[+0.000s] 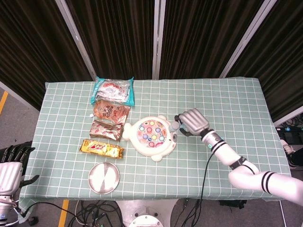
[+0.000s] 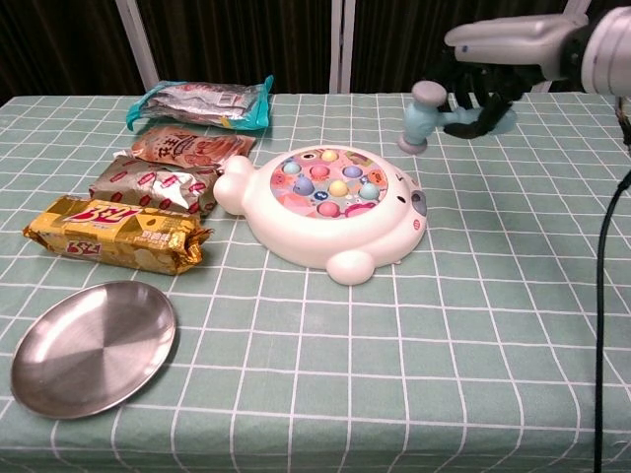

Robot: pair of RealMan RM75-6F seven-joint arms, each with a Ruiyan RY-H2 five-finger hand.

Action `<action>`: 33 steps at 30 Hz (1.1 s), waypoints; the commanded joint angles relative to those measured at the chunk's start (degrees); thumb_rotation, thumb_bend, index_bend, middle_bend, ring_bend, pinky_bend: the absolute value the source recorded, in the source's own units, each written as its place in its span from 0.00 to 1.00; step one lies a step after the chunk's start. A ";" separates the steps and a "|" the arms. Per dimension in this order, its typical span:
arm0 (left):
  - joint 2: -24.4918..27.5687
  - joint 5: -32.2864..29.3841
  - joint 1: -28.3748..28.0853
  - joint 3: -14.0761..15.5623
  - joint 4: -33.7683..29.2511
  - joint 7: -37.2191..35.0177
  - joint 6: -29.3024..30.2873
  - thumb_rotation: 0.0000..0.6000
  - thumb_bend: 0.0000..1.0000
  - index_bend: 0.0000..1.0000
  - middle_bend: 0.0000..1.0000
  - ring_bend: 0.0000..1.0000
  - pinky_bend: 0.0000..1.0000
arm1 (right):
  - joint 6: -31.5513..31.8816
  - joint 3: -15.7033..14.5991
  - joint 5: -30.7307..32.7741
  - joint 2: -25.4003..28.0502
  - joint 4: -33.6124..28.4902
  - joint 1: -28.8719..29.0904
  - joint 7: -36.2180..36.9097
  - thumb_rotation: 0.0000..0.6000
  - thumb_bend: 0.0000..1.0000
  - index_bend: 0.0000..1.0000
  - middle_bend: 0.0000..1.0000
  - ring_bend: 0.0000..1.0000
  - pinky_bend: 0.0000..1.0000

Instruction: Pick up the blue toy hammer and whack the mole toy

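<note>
Hammer (image 2: 422, 114), blue, gripped in the right hand (image 2: 481, 91), hangs above the surface just right of the mole toy (image 2: 330, 212); left hand (image 1: 10, 171) open, fingers apart.

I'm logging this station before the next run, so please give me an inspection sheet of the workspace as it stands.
Surface: table under a green checked cloth.
Job's things: blue hammer held up to the right of the mole toy, not touching it.
Clutter: four snack packs in a column left of the toy, teal pack farthest back, gold pack nearest; steel plate at the near left.
Hands: right hand grips the hammer; left hand off the table's left edge, holds nothing, fingers apart.
Cables: black cable hangs from the right arm.
Surroundings: dark curtains behind the table.
</note>
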 commanded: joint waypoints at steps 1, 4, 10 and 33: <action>0.07 0.19 -0.13 -0.02 -0.43 0.44 -0.01 1.00 0.03 0.18 0.16 0.07 0.02 | 1.71 -2.39 -2.41 -1.53 4.63 -3.64 4.86 1.00 0.53 0.68 0.66 0.51 0.59; 0.26 0.19 -0.16 0.03 -1.02 1.07 -0.11 1.00 0.03 0.18 0.16 0.07 0.02 | 1.78 -3.33 -4.26 -4.43 9.44 -5.24 9.07 1.00 0.50 0.66 0.64 0.51 0.55; 0.61 -0.10 -0.07 0.08 -2.01 1.94 -0.21 1.00 0.03 0.18 0.16 0.07 0.02 | 2.45 -3.86 -7.62 -10.32 18.76 -6.99 15.93 1.00 0.46 0.63 0.60 0.48 0.50; 0.54 -0.17 0.02 0.18 -1.87 1.86 -0.27 1.00 0.03 0.18 0.16 0.07 0.02 | 4.24 -4.11 -12.68 -14.28 24.32 -10.35 22.51 1.00 0.37 0.32 0.40 0.28 0.37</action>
